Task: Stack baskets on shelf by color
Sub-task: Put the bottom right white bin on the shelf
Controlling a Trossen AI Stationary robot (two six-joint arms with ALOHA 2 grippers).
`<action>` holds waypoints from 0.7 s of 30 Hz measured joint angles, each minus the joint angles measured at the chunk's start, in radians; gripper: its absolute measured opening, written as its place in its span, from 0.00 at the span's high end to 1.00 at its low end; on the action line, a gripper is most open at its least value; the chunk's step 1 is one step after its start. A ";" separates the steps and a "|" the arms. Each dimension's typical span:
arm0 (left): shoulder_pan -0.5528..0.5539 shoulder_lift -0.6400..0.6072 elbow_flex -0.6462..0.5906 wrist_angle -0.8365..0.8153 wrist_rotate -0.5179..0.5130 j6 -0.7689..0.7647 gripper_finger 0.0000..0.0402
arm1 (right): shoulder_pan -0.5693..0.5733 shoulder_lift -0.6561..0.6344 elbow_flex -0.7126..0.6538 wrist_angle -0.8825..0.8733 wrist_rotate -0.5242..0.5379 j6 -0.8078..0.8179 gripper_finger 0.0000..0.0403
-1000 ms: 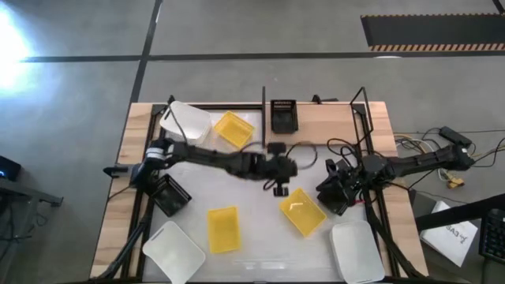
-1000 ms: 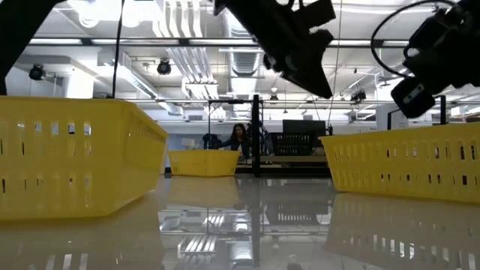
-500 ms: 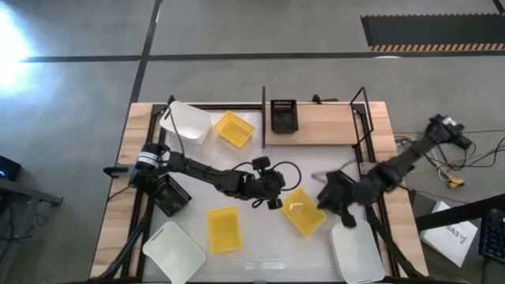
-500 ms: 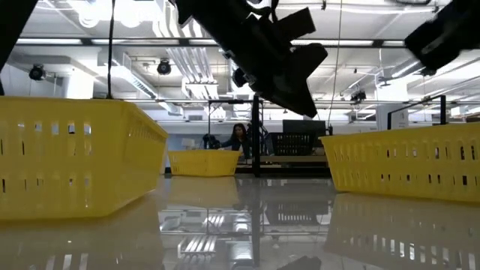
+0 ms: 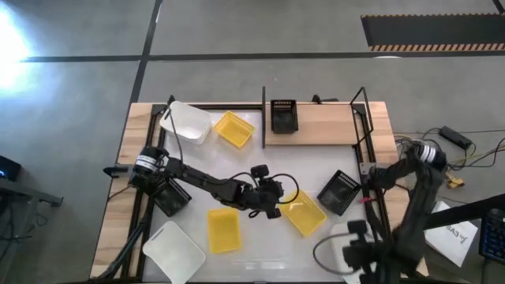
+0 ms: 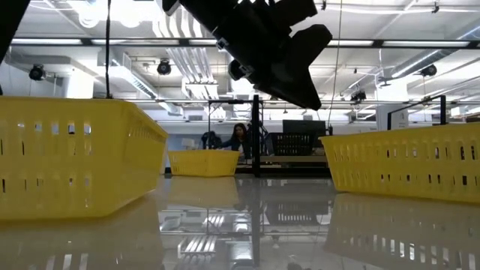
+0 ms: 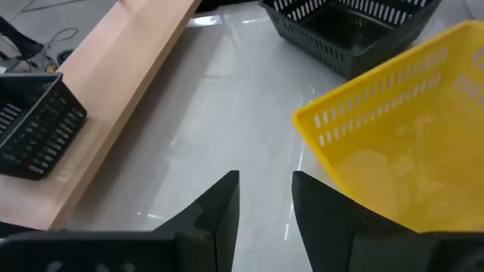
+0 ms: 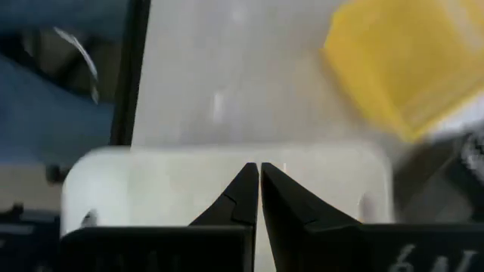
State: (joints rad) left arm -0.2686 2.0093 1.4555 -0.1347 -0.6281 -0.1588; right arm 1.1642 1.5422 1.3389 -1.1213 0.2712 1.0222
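The left tool [image 5: 276, 207] sits near the frame's centre in the high view, just beside the left edge of a tilted yellow basket [image 5: 303, 211]; its fingers [image 7: 219, 204] are slightly spread, holding nothing. The right tool [image 5: 353, 254], lower right, hovers over a white basket [image 5: 355, 237], fingers [image 8: 243, 198] pressed together and empty. A black basket [image 5: 340, 192] lies right of the yellow one. On the shelf [image 5: 331, 126], along the upper edge of the bench [image 5: 197, 193], stands another black basket [image 5: 283, 116]. More baskets lie scattered on the left.
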 joint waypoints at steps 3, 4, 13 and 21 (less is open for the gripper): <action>-0.002 0.000 0.000 0.000 -0.011 -0.027 0.73 | 0.023 0.097 0.121 -0.044 -0.076 0.060 0.90; -0.003 0.000 0.000 0.000 -0.012 -0.037 0.73 | 0.026 0.125 0.155 -0.050 -0.099 0.070 0.87; -0.010 0.000 -0.001 -0.001 -0.012 -0.048 0.73 | 0.070 0.296 0.377 -0.061 -0.194 0.084 0.60; -0.020 0.000 -0.003 -0.003 -0.013 -0.074 0.73 | 0.098 0.392 0.345 -0.131 -0.193 0.133 0.61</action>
State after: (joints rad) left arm -0.2882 2.0090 1.4521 -0.1375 -0.6411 -0.2325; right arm 1.2625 1.9340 1.6838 -1.2525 0.0780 1.1549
